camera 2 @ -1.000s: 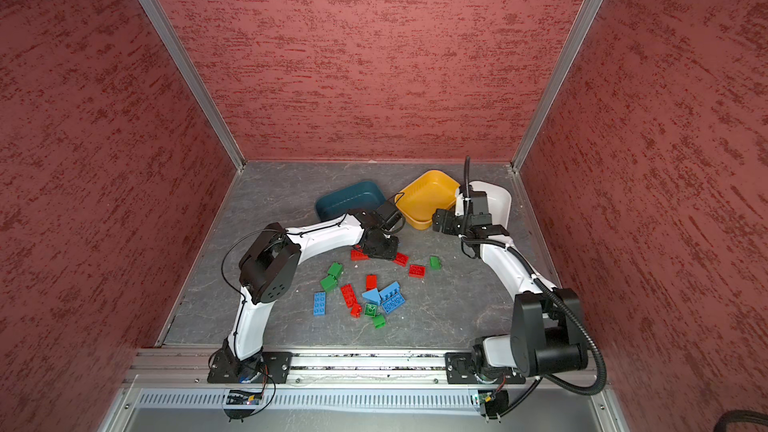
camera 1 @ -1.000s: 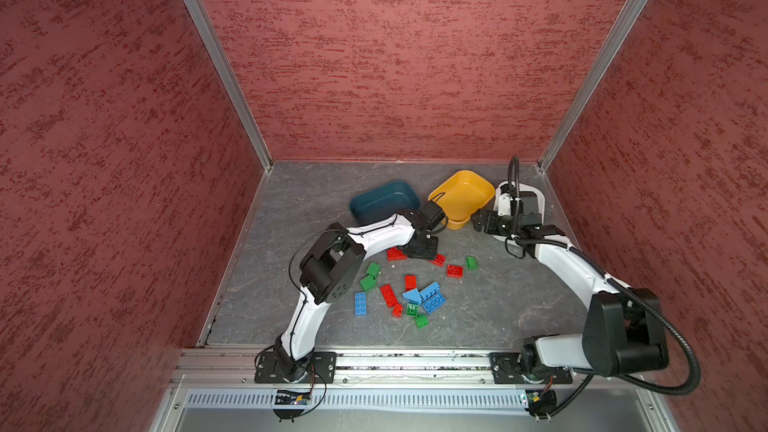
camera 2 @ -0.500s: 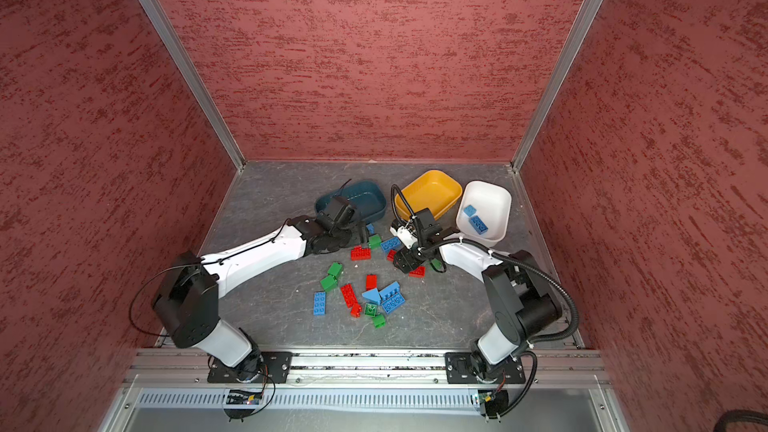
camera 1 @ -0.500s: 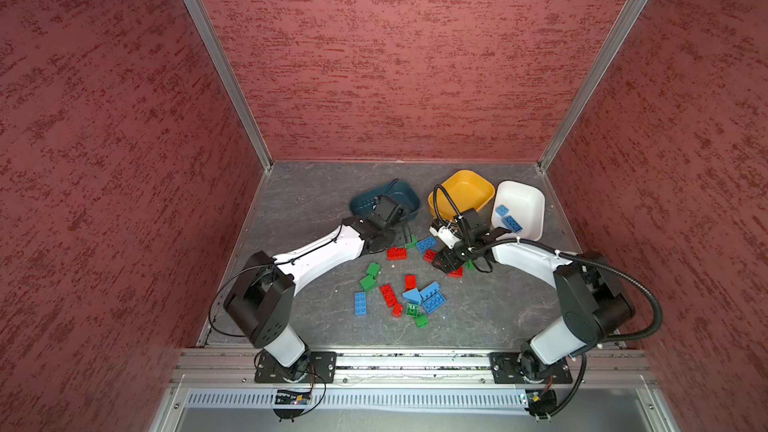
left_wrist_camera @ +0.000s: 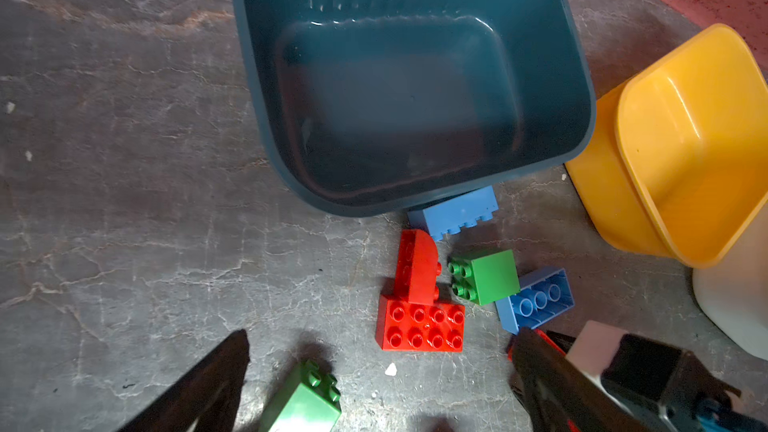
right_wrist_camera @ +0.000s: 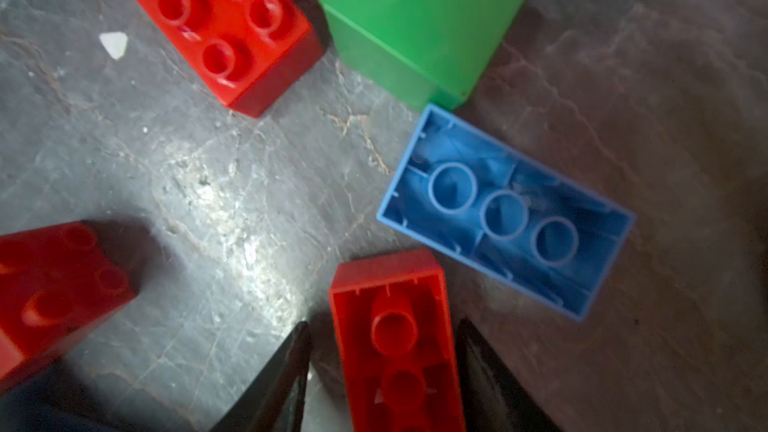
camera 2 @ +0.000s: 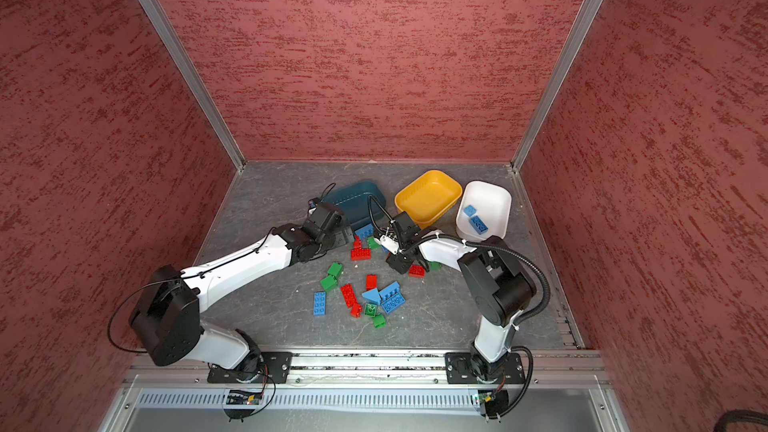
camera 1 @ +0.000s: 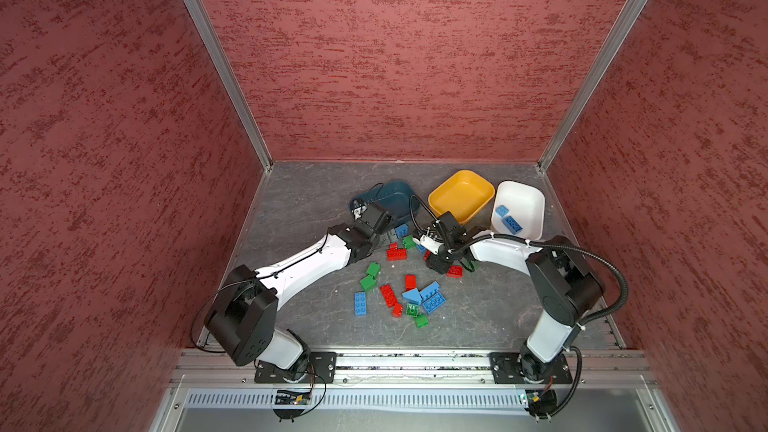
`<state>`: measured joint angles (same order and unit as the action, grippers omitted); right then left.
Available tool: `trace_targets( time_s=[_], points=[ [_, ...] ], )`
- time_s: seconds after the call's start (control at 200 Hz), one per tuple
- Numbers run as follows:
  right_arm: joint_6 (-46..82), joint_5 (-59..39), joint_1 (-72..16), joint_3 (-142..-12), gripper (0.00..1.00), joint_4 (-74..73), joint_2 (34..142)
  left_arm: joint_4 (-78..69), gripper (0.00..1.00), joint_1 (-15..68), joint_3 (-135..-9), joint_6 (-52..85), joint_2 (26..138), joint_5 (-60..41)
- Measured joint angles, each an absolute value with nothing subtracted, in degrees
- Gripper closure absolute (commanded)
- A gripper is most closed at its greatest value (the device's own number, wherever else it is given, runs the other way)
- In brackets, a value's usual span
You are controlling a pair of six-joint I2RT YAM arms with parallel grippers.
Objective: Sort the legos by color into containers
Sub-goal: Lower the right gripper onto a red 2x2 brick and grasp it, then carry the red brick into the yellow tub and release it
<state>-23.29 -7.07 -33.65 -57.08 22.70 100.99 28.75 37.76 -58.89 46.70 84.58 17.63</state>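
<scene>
The legos (camera 1: 432, 303) mostly lie loose on the gray desk (camera 1: 299, 209), red, green and blue mixed, in front of a row of three tubs at the back. Two blue bricks (camera 1: 512, 224) sit inside the white tub (camera 1: 523, 201), which stands at the right end of that row, just beside the yellow tub (camera 1: 461, 197). The teal tub (left_wrist_camera: 249, 76) is at the left end, and a blue brick on its side (left_wrist_camera: 457, 209) is tucked against its near rim. Close to that I see a red eight-stud brick (left_wrist_camera: 419, 328) with a curved red piece (left_wrist_camera: 417, 268) touching its far edge, a green square brick (left_wrist_camera: 486, 276) on its side, and an upside-down blue brick (right_wrist_camera: 505, 214) touching the green one's corner. My right gripper (right_wrist_camera: 384, 322) is down in this cluster. Its fingers (right_wrist_camera: 286, 376) straddle an upside-down red brick (right_wrist_camera: 395, 347) and sit close on both sides. A sliver of desk shows beside one finger, so they do not pinch the brick yet. My left gripper (left_wrist_camera: 374, 388) hangs in front of the teal tub with its fingers spread wide and gripping nothing. A green brick on the desk (left_wrist_camera: 303, 401) shows in the gap between them. In both top views the two arms reach in from the front rail and meet near the middle of the desk.
</scene>
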Motion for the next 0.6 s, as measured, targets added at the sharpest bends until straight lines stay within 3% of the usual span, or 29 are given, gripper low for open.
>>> trace_targets(
  time_s=[0.291, 0.461, 0.601],
  points=[
    [-24.6, -4.9, -33.8, -57.1, 0.72, 22.5, 100.8, 30.5, 0.01, 36.7, -58.5, 46.5, 83.0, 21.6],
    [-25.9, -4.9, -33.5, -56.9, 1.00, 22.5, 99.5, 31.7, 0.01, 35.8, -58.5, 45.9, 83.0, 22.7],
    [-26.0, -5.6, -31.9, -56.8, 1.00, 22.2, 95.9, 32.1, 0.01, 35.6, -58.5, 45.4, 83.0, 23.0]
  ],
)
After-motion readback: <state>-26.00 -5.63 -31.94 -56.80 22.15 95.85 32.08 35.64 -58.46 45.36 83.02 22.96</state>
